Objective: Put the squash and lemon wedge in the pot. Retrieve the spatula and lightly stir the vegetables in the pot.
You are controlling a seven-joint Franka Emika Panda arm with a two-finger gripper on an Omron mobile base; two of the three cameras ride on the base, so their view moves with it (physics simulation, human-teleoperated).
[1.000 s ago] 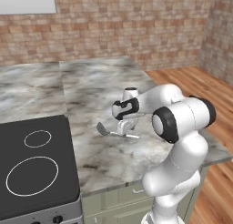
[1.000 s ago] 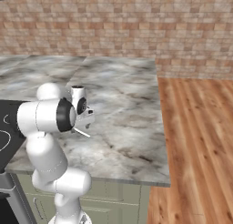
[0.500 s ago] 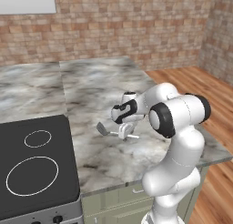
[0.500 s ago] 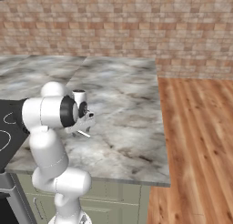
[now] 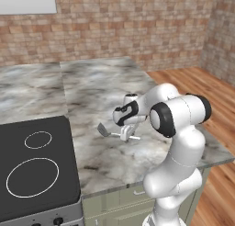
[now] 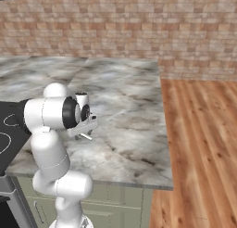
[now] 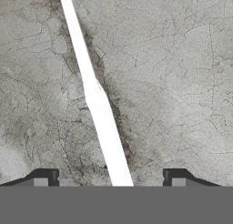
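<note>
Black cooktop (image 5: pixel 34 167), left end of marble counter (image 5: pixel 96 89). Spatula (image 5: pixel 110 133): flat on the counter just right of the cooktop, grey head left, pale handle (image 7: pixel 98 104) running right between the fingertips (image 7: pixel 43 177). Gripper (image 5: pixel 127 134): arm folded forward, hand pointing down over the handle, jaws spread either side, not touching it.

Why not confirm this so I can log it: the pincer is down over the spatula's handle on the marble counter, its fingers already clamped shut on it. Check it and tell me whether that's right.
Not quite. The pincer is down over the spatula on the marble counter, but its fingers are not clamped: the hand view shows them standing apart, with bare counter on both sides of the pale handle. The rest holds.
</note>
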